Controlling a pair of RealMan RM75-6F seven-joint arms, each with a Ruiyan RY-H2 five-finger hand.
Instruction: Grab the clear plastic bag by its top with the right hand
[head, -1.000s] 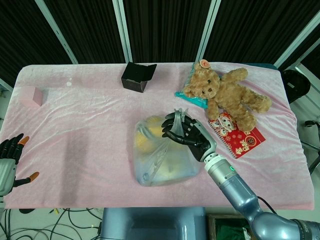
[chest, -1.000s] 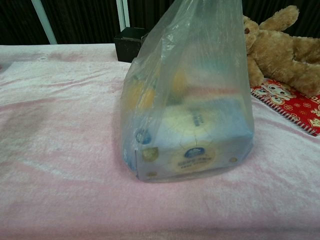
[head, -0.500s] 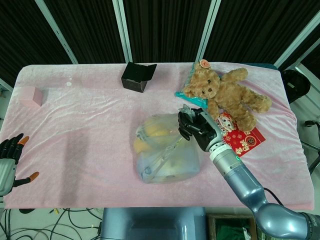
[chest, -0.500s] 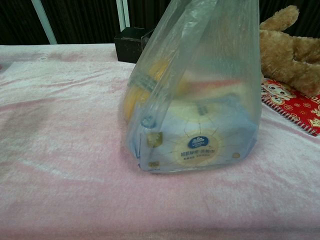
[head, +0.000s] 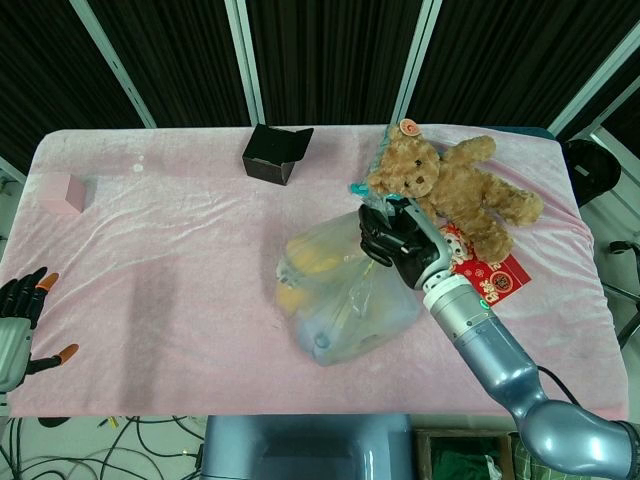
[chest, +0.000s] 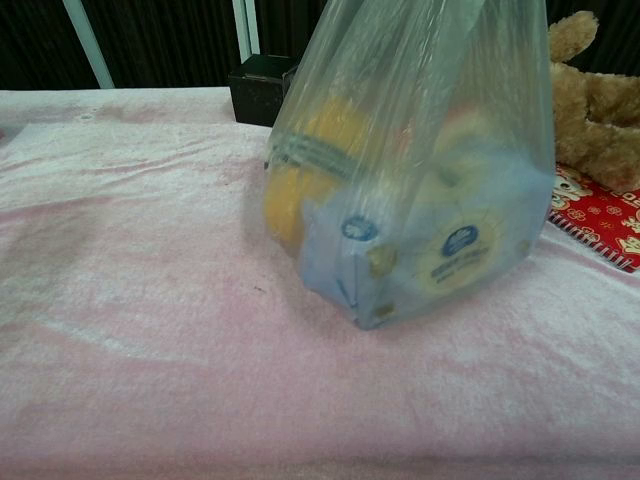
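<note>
The clear plastic bag (head: 345, 295) holds a light blue box and something yellow; it hangs over the table's middle, tilted, with one corner of the box down. In the chest view the bag (chest: 420, 170) fills the centre and its top runs out of frame. My right hand (head: 395, 238) grips the bunched top of the bag from above, fingers closed around the plastic. My left hand (head: 18, 318) hangs off the table's left edge, fingers apart and holding nothing.
A brown teddy bear (head: 455, 185) lies at the back right on a teal packet, with a red notebook (head: 485, 275) beside it. A black box (head: 275, 153) sits at the back centre, a small pink block (head: 62, 192) at the far left.
My right hand has moved right and up with the bag's top. The bag has shifted right and tipped, its box turning corner down. The left hand is still.
</note>
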